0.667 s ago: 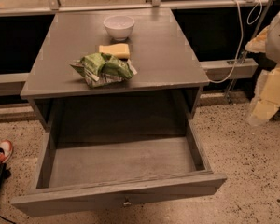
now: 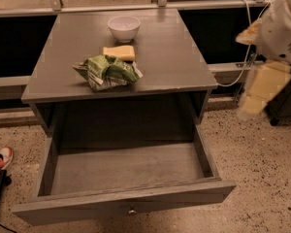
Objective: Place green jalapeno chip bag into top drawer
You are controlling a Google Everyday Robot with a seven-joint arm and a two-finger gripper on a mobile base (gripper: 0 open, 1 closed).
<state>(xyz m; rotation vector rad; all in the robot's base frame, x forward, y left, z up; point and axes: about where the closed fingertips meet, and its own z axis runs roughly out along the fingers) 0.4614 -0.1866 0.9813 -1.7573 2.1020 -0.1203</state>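
Only a small change from a moment ago: gripper nudged a little further in from the right edge of the frame, hanging at mid-height, well apart from the table. Fully open; nothing seen in its hold. Green jalapeno chip bag lying crumpled where it was, left of centre on the tabletop, just in front of the yellow sponge, with the white bowl further back. Top drawer pulled out across the lower frame, bare inside, knob at bottom centre. Reads as the very start of the reach: bag not yet grasped, drawer ready to receive it, whole pick and drop yet to do.
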